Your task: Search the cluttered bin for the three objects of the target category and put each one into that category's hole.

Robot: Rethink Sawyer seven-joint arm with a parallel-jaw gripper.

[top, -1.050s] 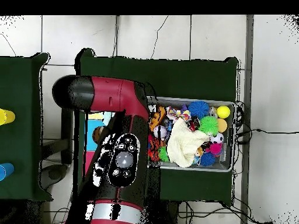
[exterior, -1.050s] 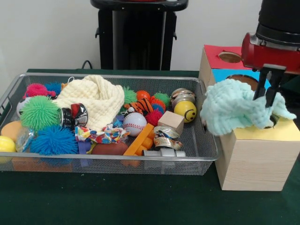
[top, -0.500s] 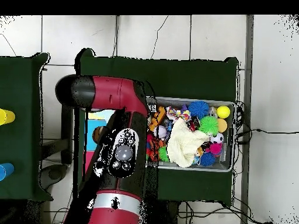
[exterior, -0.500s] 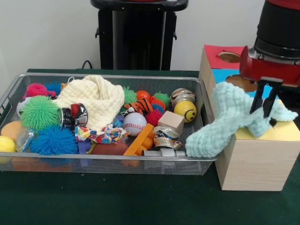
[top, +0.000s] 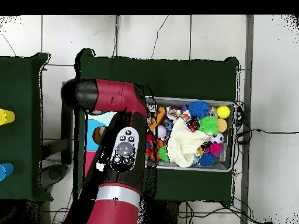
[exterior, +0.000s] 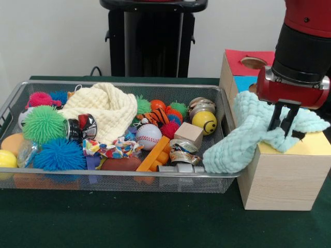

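Observation:
A mint green cloth (exterior: 243, 142) lies draped over the yellow top (exterior: 316, 146) of the wooden box (exterior: 282, 178). Its lower end hangs over the corner of the wire bin (exterior: 124, 175). My gripper (exterior: 282, 123) stands on the cloth above the yellow top, its fingers pinched on a fold of it. A second, cream cloth (exterior: 106, 108) lies in the bin among the toys, also seen from above as the cream cloth (top: 184, 146). In the overhead view the arm (top: 120, 157) covers the box and hides the gripper.
The bin holds spiky rubber balls (exterior: 44, 124), a baseball (exterior: 148, 136), a smiley ball (exterior: 205, 122), a wooden cube (exterior: 189, 133) and tape rolls. Behind the yellow top are a blue section (exterior: 244, 82) and a red section with a hole (exterior: 253, 63).
The gripper came down and shifted left over the box. The cloth, bunched and lifted a second ago, has unfolded and now hangs down over the bin's corner.

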